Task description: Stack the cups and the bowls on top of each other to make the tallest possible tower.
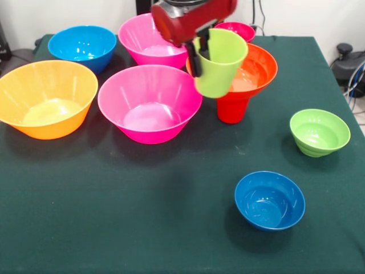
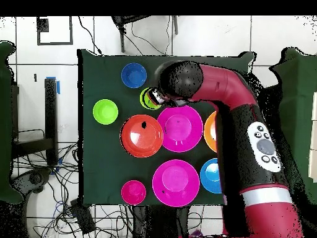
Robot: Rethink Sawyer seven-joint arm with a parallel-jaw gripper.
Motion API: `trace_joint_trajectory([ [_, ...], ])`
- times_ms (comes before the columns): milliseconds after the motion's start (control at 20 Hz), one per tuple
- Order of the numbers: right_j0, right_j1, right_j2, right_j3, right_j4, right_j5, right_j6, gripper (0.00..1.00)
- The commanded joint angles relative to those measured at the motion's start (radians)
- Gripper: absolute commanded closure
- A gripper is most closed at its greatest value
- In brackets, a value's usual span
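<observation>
1. I see a table [image 1: 114, 228] under a dark green cloth.
2. A red cup [image 1: 232, 108] stands on it.
3. Two pink bowls [image 1: 149, 103], an orange bowl [image 1: 47, 98] and a blue bowl [image 1: 82, 47] sit left of that cup.
4. A small green bowl [image 1: 319, 132] and a small blue bowl [image 1: 269, 200] sit in front of it, to the right.

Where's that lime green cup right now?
In the front view, the lime green cup hangs in the gripper, lifted off the table just in front of the red-orange bowl, which sits on the red cup.
</observation>
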Motion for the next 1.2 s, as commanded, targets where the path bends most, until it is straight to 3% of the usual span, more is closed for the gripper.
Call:
trace_joint_trajectory([
  [50,-0.065,-0.015,0.127,0.169,-0.075,0.046,-0.288,1.00],
  [600,-0.165,-0.050,0.244,0.282,-0.085,0.014,-0.250,1.00],
  [1200,-0.199,-0.034,0.311,0.289,-0.133,0.012,-0.196,1.00],
])
